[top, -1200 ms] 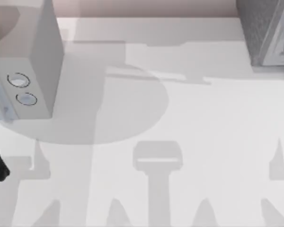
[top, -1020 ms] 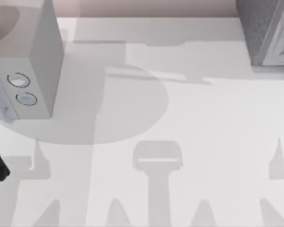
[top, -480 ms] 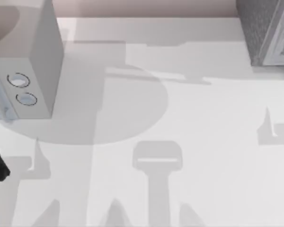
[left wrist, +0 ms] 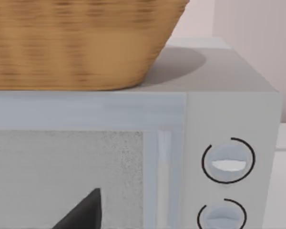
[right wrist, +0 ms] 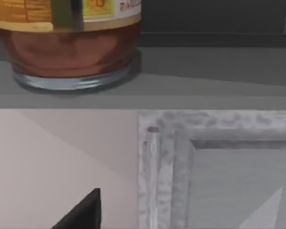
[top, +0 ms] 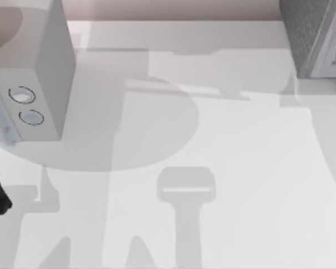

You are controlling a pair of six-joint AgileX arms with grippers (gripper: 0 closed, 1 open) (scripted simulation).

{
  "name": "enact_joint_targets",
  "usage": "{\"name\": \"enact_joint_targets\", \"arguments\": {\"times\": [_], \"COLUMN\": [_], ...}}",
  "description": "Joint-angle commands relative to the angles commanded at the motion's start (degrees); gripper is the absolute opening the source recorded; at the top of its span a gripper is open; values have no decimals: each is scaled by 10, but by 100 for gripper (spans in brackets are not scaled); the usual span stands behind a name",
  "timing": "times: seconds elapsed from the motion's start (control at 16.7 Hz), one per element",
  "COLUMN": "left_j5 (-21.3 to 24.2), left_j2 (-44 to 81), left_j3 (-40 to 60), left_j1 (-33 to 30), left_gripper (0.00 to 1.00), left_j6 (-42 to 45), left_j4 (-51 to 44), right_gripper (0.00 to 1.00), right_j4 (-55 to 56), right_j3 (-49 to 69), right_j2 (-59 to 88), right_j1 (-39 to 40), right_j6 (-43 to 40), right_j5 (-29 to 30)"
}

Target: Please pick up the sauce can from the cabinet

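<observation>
Right wrist view: can (right wrist: pixel 69 45) stands on a shelf of the cabinet (right wrist: pixel 181 143), ungrasped. Right gripper's opening cannot be told. Left arm parked facing the dialled box (left wrist: pixel 229 157). Reach, grasp and lift all remain.

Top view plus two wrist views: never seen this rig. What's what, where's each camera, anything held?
It is a simulated pair of AgileX arms at a white table. The top view looks straight down: a pale box with two round dials stands at the left, the grey speckled cabinet at the far right. The left wrist view faces that box's dials, with a wicker basket on top of it. The right wrist view faces the cabinet's framed front; a sauce can sits on a ledge above. Nothing is seen held.
</observation>
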Motion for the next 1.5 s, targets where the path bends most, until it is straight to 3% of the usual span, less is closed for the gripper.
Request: {"name": "enact_joint_targets", "arguments": {"times": [0.24,0.48,0.9,1.32,1.5], "left_j5": [0,0,0,0,0], "left_j2": [0,0,0,0,0], "left_j3": [0,0,0,0,0], "left_j1": [0,0,0,0,0], "left_gripper": [100,100,100,100,100], "left_j6": [0,0,0,0,0], "left_j4": [0,0,0,0,0], "right_gripper": [100,100,100,100,100], "right_j4": [-39,-59,-59,-37,-33], "right_j3": [169,256,262,278,280], "right_j2": [122,187,191,228,233], "right_j1": [17,27,27,120,135], "right_j6": [1,2,2,1,1], "right_j5": [18,27,29,126,141]}}
